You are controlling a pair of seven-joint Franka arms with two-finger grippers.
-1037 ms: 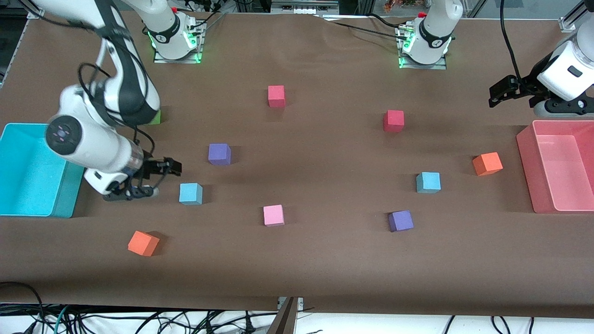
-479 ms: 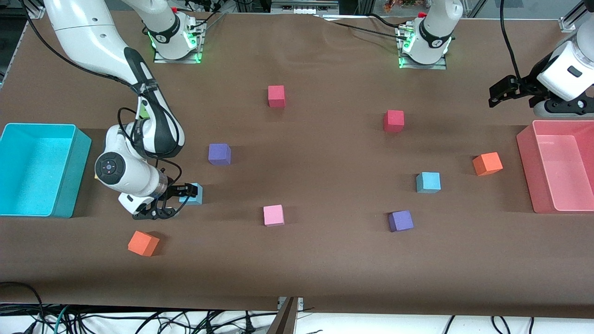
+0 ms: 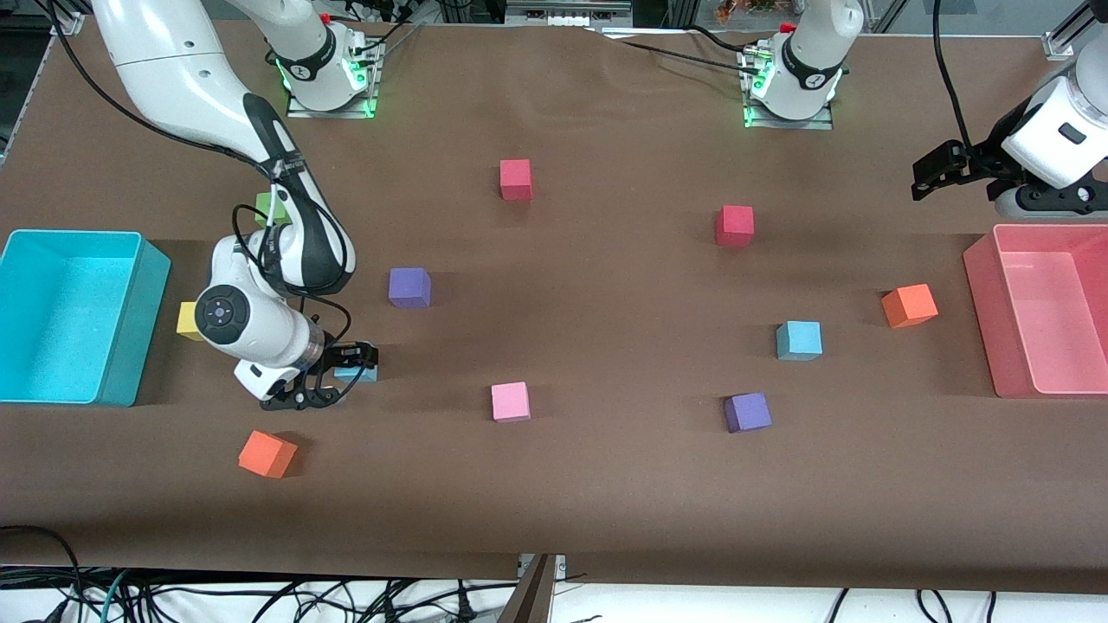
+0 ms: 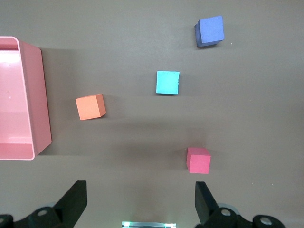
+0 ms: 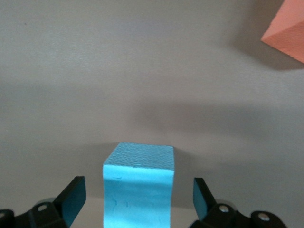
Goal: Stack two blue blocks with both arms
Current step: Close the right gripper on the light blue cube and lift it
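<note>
Table [image 3: 606, 484], brown cover, with 2 bins and scattered foam cubes. Landmark: pink cube [image 3: 511, 401].

- Blue block 1 [image 3: 357, 374]: on the table toward the right arm's end from the pink cube, slightly farther from the front camera; sits between the spread fingers of the right gripper [image 3: 333, 374], no finger seen pressing on it; right wrist view shows it [image 5: 138, 190] centred between the 2 fingers [image 5: 71, 199], gaps on both sides
- Blue block 2 [image 3: 799, 340]: on the table toward the left arm's end from the pink cube, farther from the front camera; seen also in left wrist view [image 4: 167, 82]; nothing touching it
- Right gripper: low at the table, jaws released around blue block 1
- Left gripper [image 3: 939, 169]: raised, well toward the left arm's end from the pink cube, near the pink bin [image 3: 1004, 346]; jaws released, nothing between them [image 4: 137, 204]; this arm waits
- Turquoise bin [image 3: 130, 346]: at the right arm's end
</note>
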